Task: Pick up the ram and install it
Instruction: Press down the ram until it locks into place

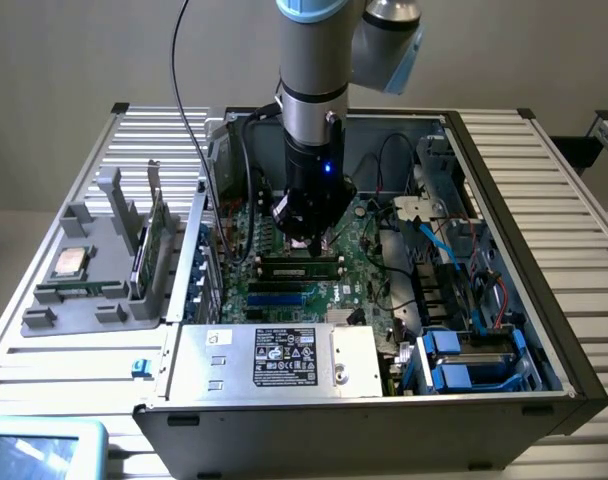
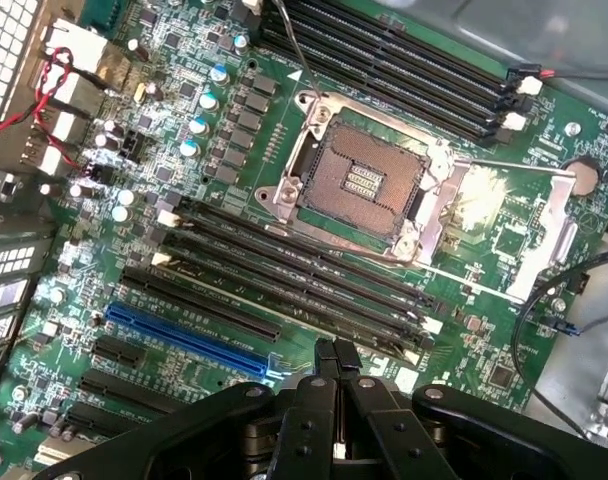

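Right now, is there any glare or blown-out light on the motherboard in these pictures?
Wrist view: bright glare washes the motherboard beside the open processor socket. Exterior view: even light, only a small blue indicator glow on the gripper body.

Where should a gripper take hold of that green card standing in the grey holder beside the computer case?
By its upper edge, coming straight down from above. The green card stands on edge in the grey holder, which covers its lower part, so only the top edge and the flat faces just below it look free. Fingers would probably pinch across those thin faces.
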Controlling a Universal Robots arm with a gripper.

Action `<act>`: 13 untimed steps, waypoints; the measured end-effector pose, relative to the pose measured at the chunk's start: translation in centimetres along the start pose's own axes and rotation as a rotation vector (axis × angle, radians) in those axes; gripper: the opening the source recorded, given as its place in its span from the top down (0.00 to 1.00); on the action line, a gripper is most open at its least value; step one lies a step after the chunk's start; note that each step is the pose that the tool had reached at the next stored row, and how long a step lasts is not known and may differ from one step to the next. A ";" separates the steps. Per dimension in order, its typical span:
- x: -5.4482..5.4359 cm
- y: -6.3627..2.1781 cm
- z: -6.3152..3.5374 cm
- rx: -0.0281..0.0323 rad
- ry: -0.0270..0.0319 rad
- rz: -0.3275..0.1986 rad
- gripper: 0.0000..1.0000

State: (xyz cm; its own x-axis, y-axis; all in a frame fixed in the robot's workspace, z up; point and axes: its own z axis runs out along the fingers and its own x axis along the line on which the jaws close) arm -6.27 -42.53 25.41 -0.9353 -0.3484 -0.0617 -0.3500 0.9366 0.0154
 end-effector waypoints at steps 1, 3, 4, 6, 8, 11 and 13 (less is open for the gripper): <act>0.0 0.00 0.00 0.0016 0.0002 0.011 0.91; 0.0 0.00 0.01 0.0042 0.0007 0.033 0.91; 0.0 0.00 0.01 0.0051 0.0010 0.044 0.91; 0.0 0.00 0.01 0.0071 0.0019 0.067 0.91; 0.0 0.00 0.02 0.0087 0.0030 0.088 0.91; 0.0 0.00 0.03 0.0108 0.0055 0.120 0.91; 0.0 0.00 0.04 0.0122 0.0076 0.142 0.91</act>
State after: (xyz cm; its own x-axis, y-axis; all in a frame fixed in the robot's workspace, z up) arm -6.28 -42.52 25.37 -0.9757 -0.2129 -0.0522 -0.2137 0.9768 0.0112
